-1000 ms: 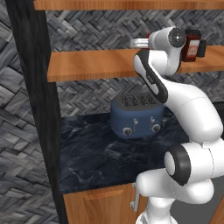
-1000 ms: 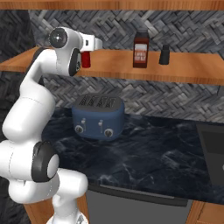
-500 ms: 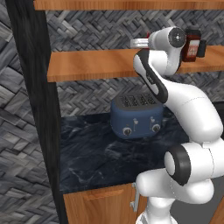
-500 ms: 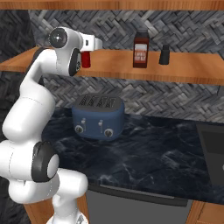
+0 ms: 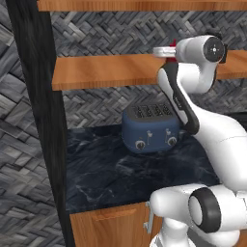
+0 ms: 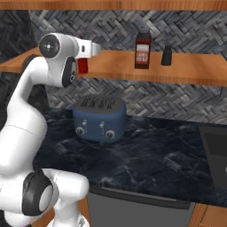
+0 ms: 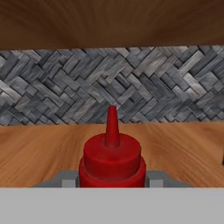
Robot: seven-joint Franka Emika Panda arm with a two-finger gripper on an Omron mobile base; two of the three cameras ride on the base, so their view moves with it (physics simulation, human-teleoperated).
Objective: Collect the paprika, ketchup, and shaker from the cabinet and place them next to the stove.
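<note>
We have the gripper (image 7: pixel 112 183) closed on the ketchup (image 7: pixel 112 159), on the cabinet (image 6: pixel 186 73) shelf at the paprika's (image 6: pixel 142 50) nine o'clock. It looks light, slick, squeezable: we judge the body the best hold.

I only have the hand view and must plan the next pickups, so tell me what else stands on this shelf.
Observer: The paprika stands upright on the same cabinet shelf, off to the right in the right base view.
Operator: Report the shaker too.
Observer: The shaker stands just right of the paprika, apart from it.
Operator: Confirm what my gripper has.
Observer: The gripper is shut on the ketchup, whose red body shows below the hand at the shelf's front edge.
Operator: State what sits under the shelf.
Observer: A blue toaster sits on the dark counter, roughly below the ketchup.
</note>
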